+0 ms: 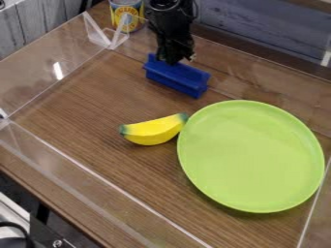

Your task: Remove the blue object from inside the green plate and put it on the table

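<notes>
Lying nearest, the green plate (251, 155) rests on the wooden surface (91, 97), a banana (154, 129) touching its rim. Farther back, the arm points steeply down, its end effector (175, 60) closed on the blue block (176, 76), which sits on the surface.
</notes>
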`<action>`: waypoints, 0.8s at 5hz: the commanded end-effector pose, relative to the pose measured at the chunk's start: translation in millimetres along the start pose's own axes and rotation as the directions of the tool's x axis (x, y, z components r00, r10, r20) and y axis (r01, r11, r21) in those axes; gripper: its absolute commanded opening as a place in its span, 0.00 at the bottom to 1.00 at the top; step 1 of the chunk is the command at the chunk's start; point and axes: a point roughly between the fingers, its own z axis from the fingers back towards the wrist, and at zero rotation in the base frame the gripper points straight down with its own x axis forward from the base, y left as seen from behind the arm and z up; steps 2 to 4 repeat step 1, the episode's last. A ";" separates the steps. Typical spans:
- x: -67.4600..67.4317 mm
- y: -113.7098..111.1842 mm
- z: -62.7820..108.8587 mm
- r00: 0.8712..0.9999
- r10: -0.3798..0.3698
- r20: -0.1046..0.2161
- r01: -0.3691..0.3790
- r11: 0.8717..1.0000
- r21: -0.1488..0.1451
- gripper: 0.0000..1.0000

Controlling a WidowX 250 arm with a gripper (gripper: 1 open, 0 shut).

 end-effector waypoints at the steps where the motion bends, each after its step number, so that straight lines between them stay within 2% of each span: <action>1: -5.2 15.4 -0.6 1.000 0.015 -0.004 -0.015 1.000 0.008 0.00; 4: -5.2 15.4 -0.6 1.000 0.015 -0.004 -0.015 1.000 0.008 0.00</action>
